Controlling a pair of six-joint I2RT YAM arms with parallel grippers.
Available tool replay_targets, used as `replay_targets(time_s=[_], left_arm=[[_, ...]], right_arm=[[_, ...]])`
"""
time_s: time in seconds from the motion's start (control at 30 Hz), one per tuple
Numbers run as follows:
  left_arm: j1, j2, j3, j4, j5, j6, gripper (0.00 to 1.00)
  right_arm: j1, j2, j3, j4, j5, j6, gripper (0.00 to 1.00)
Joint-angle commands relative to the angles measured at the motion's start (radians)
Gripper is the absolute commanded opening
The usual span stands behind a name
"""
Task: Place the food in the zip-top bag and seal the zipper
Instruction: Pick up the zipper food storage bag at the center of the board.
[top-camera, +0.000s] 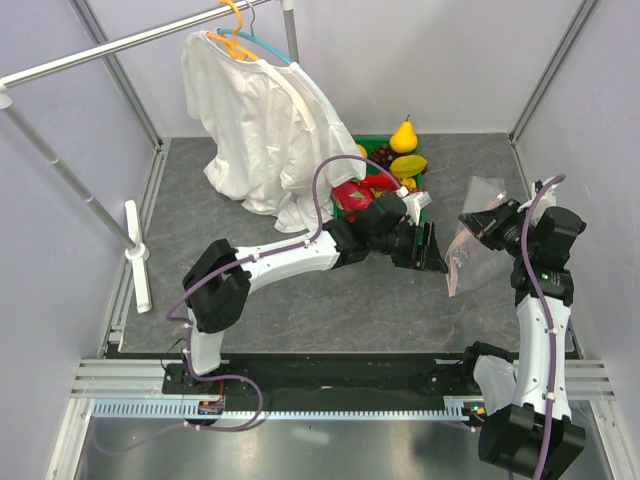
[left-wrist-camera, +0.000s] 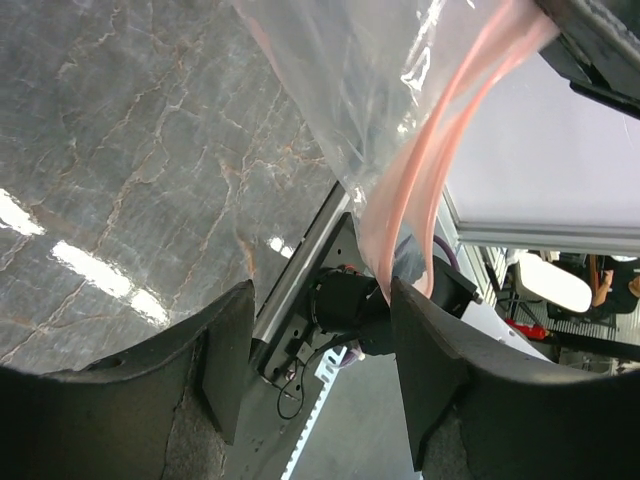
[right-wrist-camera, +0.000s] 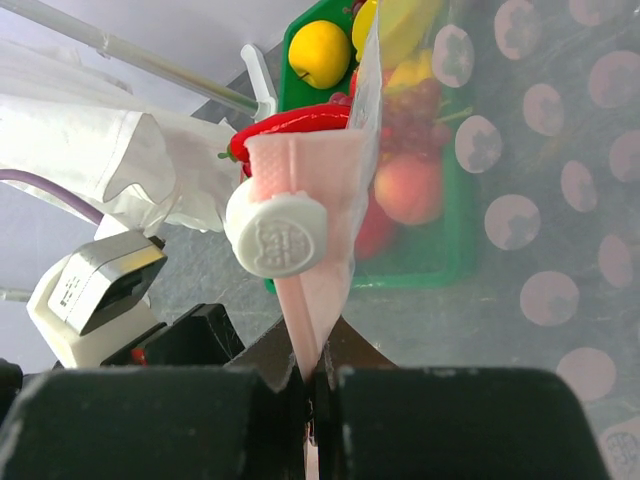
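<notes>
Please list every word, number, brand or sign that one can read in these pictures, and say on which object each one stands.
No text can be read in any view.
The white round plastic knob on the pale pink zipper strip has raised marks, but they are too blurred to read.

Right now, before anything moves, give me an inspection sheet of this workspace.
Surface: grey marbled tabletop, some glare.
Job's things: crinkly clear plastic bag hangs from the right gripper by its pale pink zipper strip; pink-red dragon fruit and yellow banana bunch sit in the green plastic tray.
Clutter: white shirt on a hanger; yellow pear.
Grippers: right shut on the strip; left gripper open, close to the bag.
Cables: purple cable loops over the left arm.
Surroundings: white walls, metal rail.
</notes>
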Motion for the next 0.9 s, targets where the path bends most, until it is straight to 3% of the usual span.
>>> replay_targets(time_s=[0.0, 0.4, 0.6, 0.7, 0.87], left_arm=[[0.013, 0.007, 0.011, 0.005, -0.036, -0.026, 0.63], [0.021, 0.03, 0.128, -0.081, -0.119, 0.064, 0.62], [0.016, 0.052, 0.187, -0.056, -0.102, 0.109, 0.56], [0.012, 0.068, 0.21, -0.056, -0.096, 0.13, 0.5], [0.013, 0.079, 0.221, -0.052, -0.072, 0.139, 0.25]], right_arm=[[0.005, -0.013, 0.012, 0.034, -0.043, 0.003, 0.0], [0.018, 0.004, 0.013, -0.041, -0.077, -0.002, 0.0], [0.069, 0.001, -0.004, -0.046, -0.025, 0.024, 0.0], [0.092, 0.019, -0.001, -0.036, -0.016, 0.052, 0.0], [0.093, 0.032, 0.012, -0.041, -0.011, 0.051, 0.0]])
